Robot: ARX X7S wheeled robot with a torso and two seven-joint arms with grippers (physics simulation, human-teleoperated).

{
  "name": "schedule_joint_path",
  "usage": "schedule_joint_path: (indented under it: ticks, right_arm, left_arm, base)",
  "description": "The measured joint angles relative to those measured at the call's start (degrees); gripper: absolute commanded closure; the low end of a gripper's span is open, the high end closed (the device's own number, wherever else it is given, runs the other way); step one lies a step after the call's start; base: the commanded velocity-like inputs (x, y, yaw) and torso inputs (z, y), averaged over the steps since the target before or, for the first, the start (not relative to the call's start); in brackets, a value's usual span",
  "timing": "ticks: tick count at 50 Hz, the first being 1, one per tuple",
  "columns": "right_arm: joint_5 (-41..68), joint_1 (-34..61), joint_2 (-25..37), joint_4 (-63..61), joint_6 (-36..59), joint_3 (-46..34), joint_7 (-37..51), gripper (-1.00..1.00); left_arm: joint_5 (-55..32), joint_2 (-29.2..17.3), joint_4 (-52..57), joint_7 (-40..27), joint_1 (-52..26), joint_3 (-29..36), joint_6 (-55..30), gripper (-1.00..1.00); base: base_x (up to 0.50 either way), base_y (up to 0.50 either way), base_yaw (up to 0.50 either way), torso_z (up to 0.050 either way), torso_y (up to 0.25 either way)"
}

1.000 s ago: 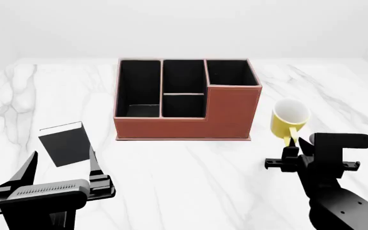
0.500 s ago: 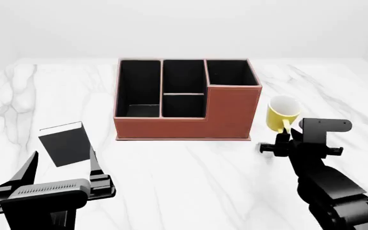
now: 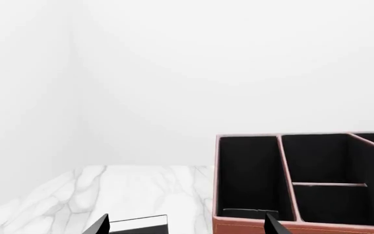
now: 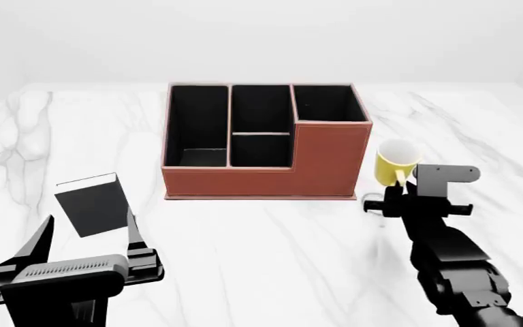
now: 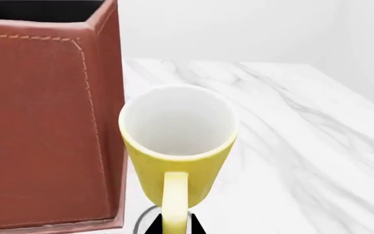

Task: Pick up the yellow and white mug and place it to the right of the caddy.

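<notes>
The yellow and white mug (image 4: 395, 163) is held by its handle just right of the caddy (image 4: 266, 142), close to the caddy's tall end. In the right wrist view the mug (image 5: 177, 146) tilts beside the caddy's brown wall (image 5: 44, 126), white inside showing. My right gripper (image 5: 174, 226) is shut on the mug's yellow loop handle; in the head view the gripper (image 4: 407, 187) sits right in front of the mug. My left gripper (image 4: 89, 235) is open and empty at the front left, near the dark block; its fingertips (image 3: 102, 226) show in the left wrist view, with the caddy (image 3: 304, 185) beyond.
A small dark upright book-like block (image 4: 93, 204) stands on the white marble table (image 4: 271, 259) at the front left, just ahead of my left gripper; it also shows in the left wrist view (image 3: 138, 225). The table's far edge meets a plain white wall.
My right gripper has carried the mug left and away from me, toward the caddy's right side. The left arm has not moved.
</notes>
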Motion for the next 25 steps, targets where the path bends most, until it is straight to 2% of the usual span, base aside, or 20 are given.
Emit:
schedule_joint_path:
  ticks: [25]
  right_arm:
    - [-4.45,5.07,-6.45,20.63,-8.22,1.64,-6.33,1.00]
  left_arm:
    - [-0.23,-0.33,0.09,-0.41,-0.02,0.26,0.02,-1.00]
  base:
    - [0.00,0.00,0.00,0.000,0.001]
